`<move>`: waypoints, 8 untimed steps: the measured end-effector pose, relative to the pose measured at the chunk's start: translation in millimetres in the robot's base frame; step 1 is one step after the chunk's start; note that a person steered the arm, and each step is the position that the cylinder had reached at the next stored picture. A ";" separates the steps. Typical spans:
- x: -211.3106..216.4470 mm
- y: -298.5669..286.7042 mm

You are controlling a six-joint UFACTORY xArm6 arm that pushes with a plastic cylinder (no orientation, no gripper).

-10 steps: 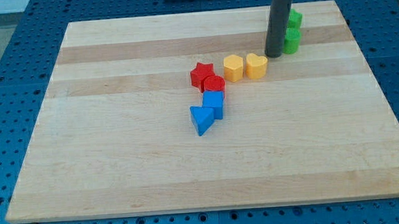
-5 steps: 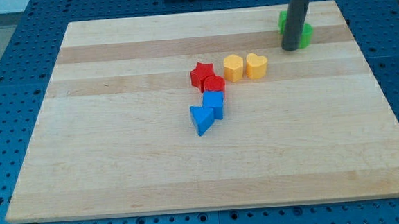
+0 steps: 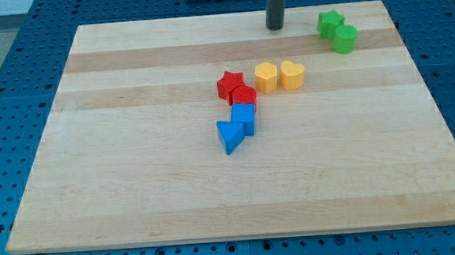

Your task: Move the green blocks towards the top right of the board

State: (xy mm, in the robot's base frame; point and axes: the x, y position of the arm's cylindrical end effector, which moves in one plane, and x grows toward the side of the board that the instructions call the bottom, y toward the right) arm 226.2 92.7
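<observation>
Wooden board (image 3: 136,188) fills most of the camera view, lying on a blue pegboard table (image 3: 2,62). Nothing here is a container; the board simply carries all the blocks on its flat top.

Taking the yellow heart block (image 3: 292,74) near the board's middle as the landmark: a yellow block (image 3: 266,77), roughly hexagonal as far as I can make out, stands just off its left side. Further to its left and slightly lower sits a red star block (image 3: 228,85), with a second red block (image 3: 244,96) pressed against the star's lower right; its shape is hard to read. Below those, still down and left of the heart, a blue block (image 3: 245,115) of squarish form touches a blue triangle block (image 3: 229,135).

Up and to the right of the heart, close to the board's top right corner, the two green blocks sit touching each other: a green star-like block (image 3: 330,21) and, just below and to its right, a green round block (image 3: 345,39).

My tip (image 3: 275,27) rests near the board's top edge, above the heart and a little to its left, well apart from the green pair on their left side. It touches no block; the arm ends in a bare rod with no claw, so nothing is held.
</observation>
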 end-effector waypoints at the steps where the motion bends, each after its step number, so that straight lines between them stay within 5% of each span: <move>1: -2.8 29.8; 7: -2.9 109.7; 8: -27.0 81.3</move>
